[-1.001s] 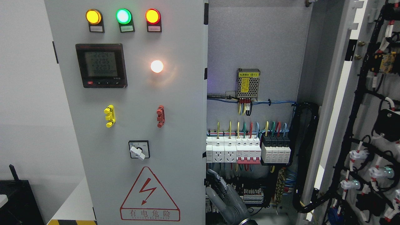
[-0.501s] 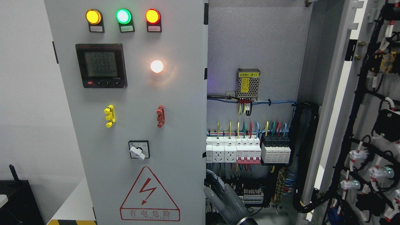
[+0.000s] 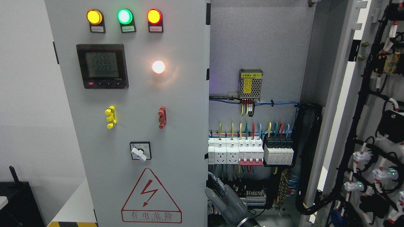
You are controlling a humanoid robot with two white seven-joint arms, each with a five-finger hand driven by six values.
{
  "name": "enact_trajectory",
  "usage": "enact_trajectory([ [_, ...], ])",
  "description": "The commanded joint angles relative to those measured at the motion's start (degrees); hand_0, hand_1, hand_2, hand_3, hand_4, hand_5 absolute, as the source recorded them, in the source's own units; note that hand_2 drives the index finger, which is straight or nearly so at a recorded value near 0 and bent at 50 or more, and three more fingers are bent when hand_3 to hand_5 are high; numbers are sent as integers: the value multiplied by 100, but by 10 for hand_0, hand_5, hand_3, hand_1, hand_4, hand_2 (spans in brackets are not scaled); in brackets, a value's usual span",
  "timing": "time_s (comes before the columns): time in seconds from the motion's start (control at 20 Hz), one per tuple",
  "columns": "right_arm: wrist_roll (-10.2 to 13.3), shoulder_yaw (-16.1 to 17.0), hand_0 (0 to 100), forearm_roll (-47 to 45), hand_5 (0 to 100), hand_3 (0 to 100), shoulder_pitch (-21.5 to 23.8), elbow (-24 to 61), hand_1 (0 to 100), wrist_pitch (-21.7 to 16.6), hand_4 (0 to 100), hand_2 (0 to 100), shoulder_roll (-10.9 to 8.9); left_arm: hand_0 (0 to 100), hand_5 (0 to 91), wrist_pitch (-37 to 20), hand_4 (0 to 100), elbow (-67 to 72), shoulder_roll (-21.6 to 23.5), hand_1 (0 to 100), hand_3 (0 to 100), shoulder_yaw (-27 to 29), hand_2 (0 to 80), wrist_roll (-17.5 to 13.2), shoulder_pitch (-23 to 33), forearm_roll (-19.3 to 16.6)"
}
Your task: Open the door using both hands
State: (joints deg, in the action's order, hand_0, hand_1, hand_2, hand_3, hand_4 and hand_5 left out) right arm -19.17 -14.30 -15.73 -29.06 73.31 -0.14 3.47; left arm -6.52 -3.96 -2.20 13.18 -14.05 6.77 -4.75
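- Left cabinet door [image 3: 132, 126]: a grey panel filling the left half of the view, its free edge running down the middle; it carries three lit indicator lamps [image 3: 124, 16] (amber, green, red), a digital meter [image 3: 102, 65], a glowing white lamp [image 3: 158, 66], a yellow handle [image 3: 110, 117], a red handle [image 3: 162, 117], a rotary selector switch [image 3: 140, 151] and a red electrical-hazard triangle [image 3: 151, 197].
- Right cabinet door [image 3: 372, 126]: swung wide open at the right edge, its inner face lined with black wiring harnesses.
- Cabinet interior: a power supply module [image 3: 251, 83] sits above a row of circuit breakers [image 3: 249, 153] fed by coloured wires.
- Robot hand [image 3: 225, 200]: a grey hand rising from the bottom edge just right of the middle, beside the left door's free edge; its fingers [image 3: 217, 186] are extended and grip nothing. It is the right hand.
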Motion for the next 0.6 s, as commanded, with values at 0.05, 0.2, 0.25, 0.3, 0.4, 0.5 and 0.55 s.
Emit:
enact_trajectory([
  [0.05, -210, 6, 120, -150, 0, 0, -126, -247, 389, 6, 0, 0, -13, 120, 0, 1, 0, 0, 0, 389, 0, 0, 0, -2, 0, 0],
  [0.2, -272, 6, 120, -150, 0, 0, -135, -283, 389, 6, 0, 0, -13, 120, 0, 1, 0, 0, 0, 389, 0, 0, 0, -2, 0, 0],
  [0.25, -315, 6, 120, -150, 0, 0, -135, -291, 389, 6, 0, 0, -13, 120, 0, 1, 0, 0, 0, 389, 0, 0, 0, -2, 0, 0],
  [0.3, -351, 6, 120, -150, 0, 0, -144, -291, 389, 6, 0, 0, -13, 120, 0, 1, 0, 0, 0, 389, 0, 0, 0, -2, 0, 0],
  [0.4, -369, 6, 120, -159, 0, 0, -179, -326, 389, 6, 0, 0, -13, 120, 0, 1, 0, 0, 0, 389, 0, 0, 0, -2, 0, 0],
  [0.5, -377, 6, 120, -159, 0, 0, -232, -362, 389, 6, 0, 0, -5, 120, 0, 1, 0, 0, 0, 389, 0, 0, 0, -2, 0, 0],
  [0.55, -412, 6, 120, -159, 0, 0, -232, -362, 389, 6, 0, 0, -5, 120, 0, 1, 0, 0, 0, 389, 0, 0, 0, -2, 0, 0],
])
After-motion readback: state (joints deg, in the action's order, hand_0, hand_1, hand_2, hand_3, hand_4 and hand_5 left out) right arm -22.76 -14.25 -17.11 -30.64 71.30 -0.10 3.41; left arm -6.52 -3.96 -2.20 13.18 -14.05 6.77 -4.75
